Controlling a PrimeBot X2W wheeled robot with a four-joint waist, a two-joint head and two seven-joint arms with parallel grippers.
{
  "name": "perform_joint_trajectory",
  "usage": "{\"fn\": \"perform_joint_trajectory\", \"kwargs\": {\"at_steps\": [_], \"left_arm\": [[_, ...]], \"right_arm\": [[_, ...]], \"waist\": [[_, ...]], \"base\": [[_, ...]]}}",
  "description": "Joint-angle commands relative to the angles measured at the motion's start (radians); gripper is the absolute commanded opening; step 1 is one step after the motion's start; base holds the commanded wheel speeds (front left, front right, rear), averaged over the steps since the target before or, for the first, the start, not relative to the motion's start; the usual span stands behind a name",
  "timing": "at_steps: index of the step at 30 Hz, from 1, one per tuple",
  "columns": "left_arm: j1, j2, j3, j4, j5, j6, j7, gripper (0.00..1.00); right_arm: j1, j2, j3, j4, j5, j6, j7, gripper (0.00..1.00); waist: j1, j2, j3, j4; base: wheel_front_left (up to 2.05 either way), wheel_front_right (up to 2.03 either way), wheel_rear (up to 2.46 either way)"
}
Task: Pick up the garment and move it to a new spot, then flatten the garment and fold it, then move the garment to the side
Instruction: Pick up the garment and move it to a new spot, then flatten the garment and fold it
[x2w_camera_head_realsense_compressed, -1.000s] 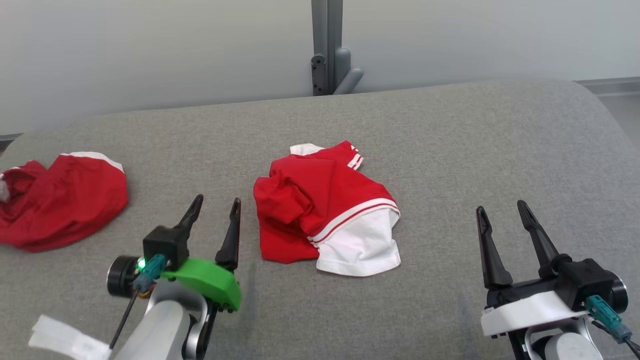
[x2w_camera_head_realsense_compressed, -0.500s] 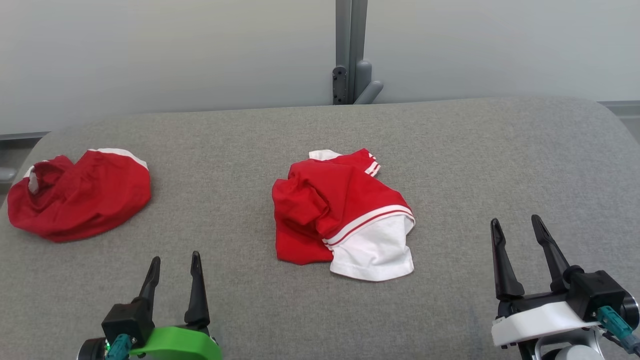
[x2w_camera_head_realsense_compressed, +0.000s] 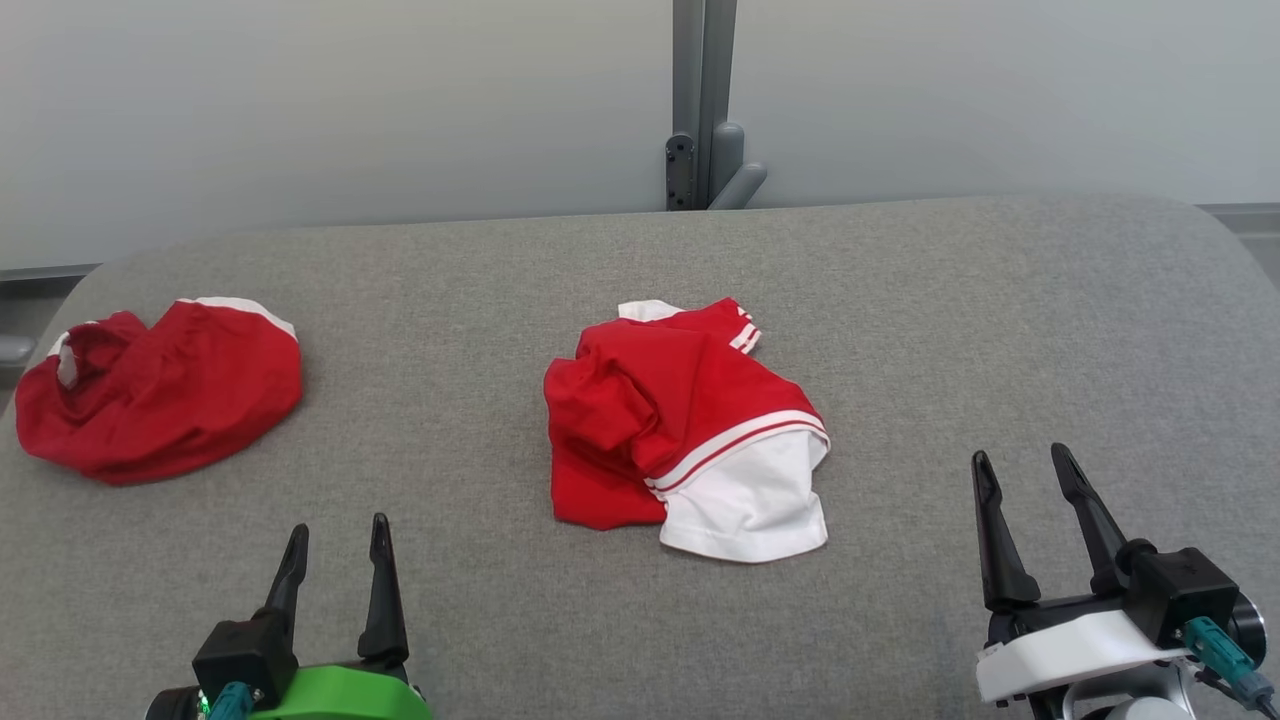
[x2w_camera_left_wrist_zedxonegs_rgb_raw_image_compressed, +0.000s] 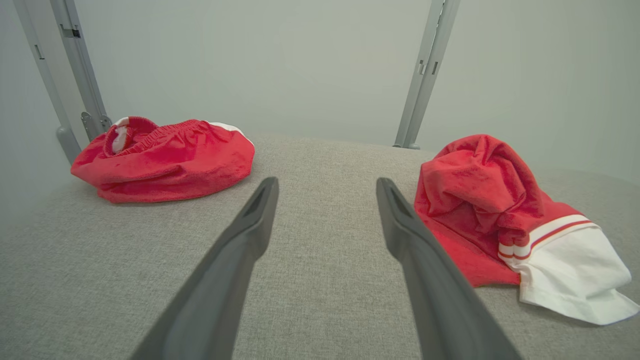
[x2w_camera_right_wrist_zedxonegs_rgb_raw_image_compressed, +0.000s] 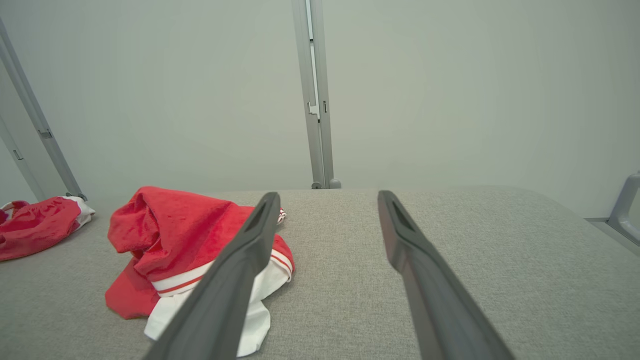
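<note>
A crumpled red garment (x2w_camera_head_realsense_compressed: 680, 420) with a white striped part lies in the middle of the grey padded table (x2w_camera_head_realsense_compressed: 950, 300). It also lies right of the fingers in the left wrist view (x2w_camera_left_wrist_zedxonegs_rgb_raw_image_compressed: 480, 200) and left of them in the right wrist view (x2w_camera_right_wrist_zedxonegs_rgb_raw_image_compressed: 170, 225). My left gripper (x2w_camera_head_realsense_compressed: 338, 527) stands open near the front edge, well to the garment's left and apart from it, jaws empty (x2w_camera_left_wrist_zedxonegs_rgb_raw_image_compressed: 327, 182). My right gripper (x2w_camera_head_realsense_compressed: 1019, 455) stands open at the front right, clear of the cloth, with nothing between its fingers (x2w_camera_right_wrist_zedxonegs_rgb_raw_image_compressed: 328, 195).
A second red garment (x2w_camera_head_realsense_compressed: 160, 400) with white trim lies bunched at the table's far left (x2w_camera_left_wrist_zedxonegs_rgb_raw_image_compressed: 165, 160) (x2w_camera_right_wrist_zedxonegs_rgb_raw_image_compressed: 35, 225). A grey metal post (x2w_camera_head_realsense_compressed: 700, 100) rises behind the table's back edge against a pale wall. Bare grey surface spreads right of the middle garment.
My left gripper has drawn back from beside the middle garment toward the front left edge. The right gripper has sunk slightly. The camera shifted early on; neither garment moved.
</note>
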Motion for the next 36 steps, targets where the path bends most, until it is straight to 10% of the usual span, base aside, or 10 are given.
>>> {"fn": "perform_joint_trajectory", "kwargs": {"at_steps": [1,21,36], "left_arm": [[0.014,-0.005,0.009,0.005,0.007,-0.007,0.000,1.00],[-0.007,-0.021,0.031,0.016,0.051,-0.045,0.000,1.00],[-0.048,-0.021,-0.005,-0.006,0.050,-0.053,0.000,1.00]], "right_arm": [[0.002,-0.003,0.001,0.004,0.006,0.000,-0.003,1.00],[-0.009,-0.003,0.022,0.060,-0.003,0.000,-0.003,1.00],[-0.139,-0.004,0.078,0.363,-0.047,0.000,-0.003,1.00]], "waist": [[0.0000,0.0024,0.001,-0.001],[0.0000,0.0024,0.009,0.019],[0.0000,0.0024,0.071,0.114]], "base": [[0.00,0.00,0.00],[0.00,0.00,0.00],[0.00,0.00,0.00]]}}
